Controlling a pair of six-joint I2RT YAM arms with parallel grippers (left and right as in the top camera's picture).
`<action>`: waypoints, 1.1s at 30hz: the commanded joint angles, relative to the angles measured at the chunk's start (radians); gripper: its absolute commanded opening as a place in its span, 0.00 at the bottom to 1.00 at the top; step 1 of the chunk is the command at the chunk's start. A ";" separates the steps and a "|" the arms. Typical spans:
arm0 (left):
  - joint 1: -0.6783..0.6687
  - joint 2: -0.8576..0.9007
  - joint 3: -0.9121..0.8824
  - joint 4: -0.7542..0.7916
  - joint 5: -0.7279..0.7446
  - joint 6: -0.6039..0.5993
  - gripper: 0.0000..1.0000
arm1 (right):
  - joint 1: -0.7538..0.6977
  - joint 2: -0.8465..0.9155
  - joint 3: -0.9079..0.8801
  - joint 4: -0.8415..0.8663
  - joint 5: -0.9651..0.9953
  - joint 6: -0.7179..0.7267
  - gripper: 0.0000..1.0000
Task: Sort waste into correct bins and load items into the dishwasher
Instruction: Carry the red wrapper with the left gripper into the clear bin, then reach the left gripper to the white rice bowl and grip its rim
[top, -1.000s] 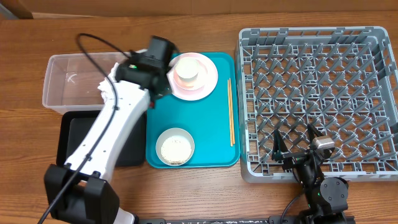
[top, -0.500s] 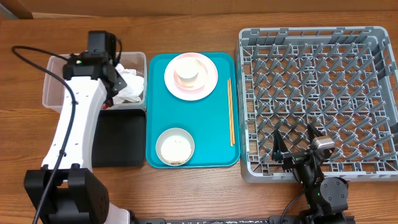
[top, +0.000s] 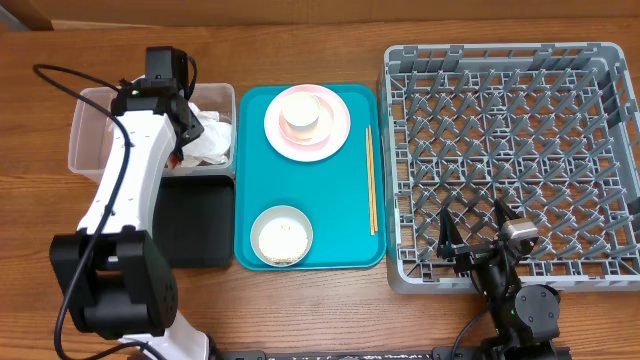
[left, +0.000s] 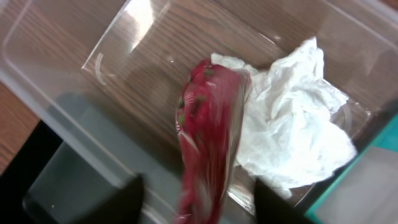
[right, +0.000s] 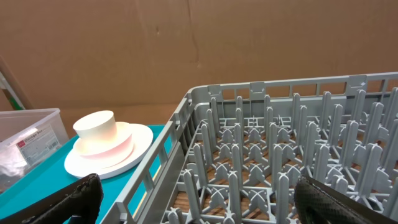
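A white label with a red band is seen on the wall of the clear tub at the left edge of the right wrist view; its writing is too small to be read. No other writing can be made out.

In the left wrist view the red wrapper is smeared by blur, so its crinkles and print are lost, and its lower end is cut off by the bottom edge. It is seen above the tub floor, at the centre of the frame, just beside the crumpled white tissue, which lies in the tub's right-hand end. The left gripper is shown only as two dark blurs at the bottom edge. They are only partly spread, with the wrapper between them and touched by neither. From overhead the gripper is hidden under its own wrist.

The right gripper is spread wide, with nothing held, at the near edge of the grey dish rack.

The black tray is partly covered by the left arm. On the teal tray are seen the pink plate with the white cup on it, the chopsticks along the right side, and a whitish bowl at lower left, whose grainy contents cannot be identified.
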 joint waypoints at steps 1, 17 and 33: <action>0.005 0.015 0.012 0.018 -0.019 0.056 0.79 | 0.003 -0.009 -0.010 0.006 0.002 -0.003 1.00; -0.046 -0.235 0.095 -0.335 0.617 0.169 0.08 | 0.003 -0.009 -0.010 0.006 0.002 -0.003 1.00; -0.594 -0.264 -0.066 -0.373 0.539 0.105 0.04 | 0.003 -0.009 -0.010 0.006 0.002 -0.003 1.00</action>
